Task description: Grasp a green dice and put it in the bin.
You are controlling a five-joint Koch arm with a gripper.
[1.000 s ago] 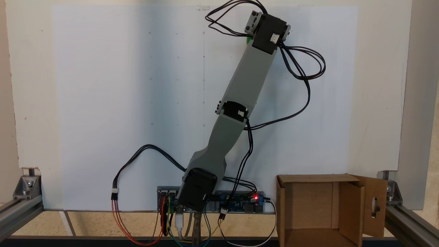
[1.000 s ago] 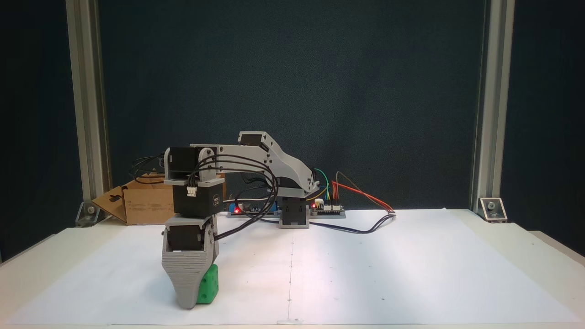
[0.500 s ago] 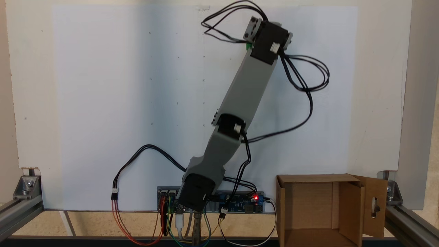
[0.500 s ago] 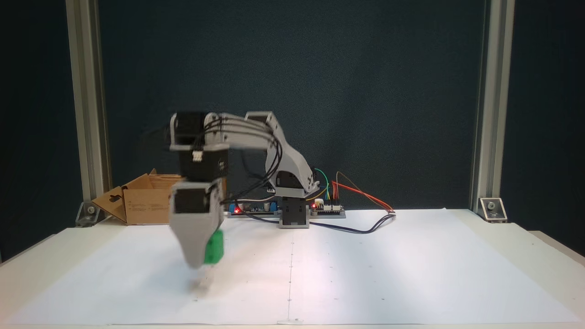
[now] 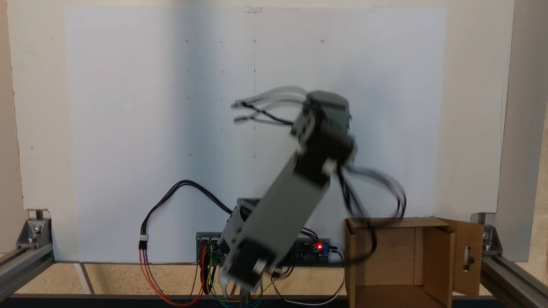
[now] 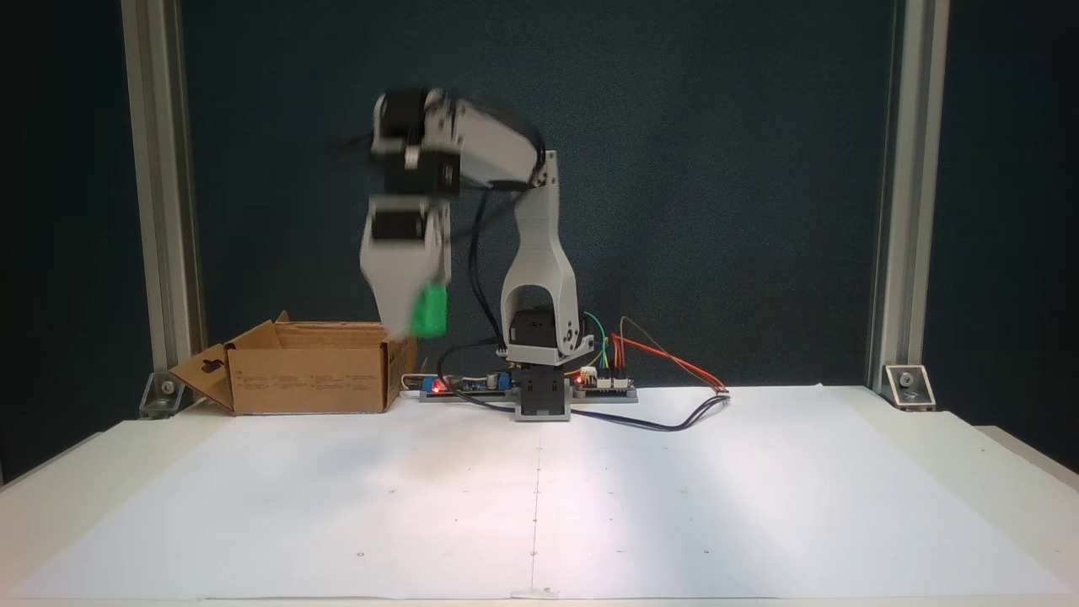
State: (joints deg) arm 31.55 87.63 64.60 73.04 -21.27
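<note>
The bin (image 6: pixel 312 375) looks bare inside; the blurred pincer (image 6: pixel 413 324) apparently grips the green dice (image 6: pixel 429 310).

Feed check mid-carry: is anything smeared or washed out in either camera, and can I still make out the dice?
In a fixed view from above, the arm and its cables are motion-blurred; the bin stays sharp. In a fixed view from the front, the gripper is smeared, the green dice a blurry green patch beside it, raised off the table; the white sheet is bright but not blown out.
</note>
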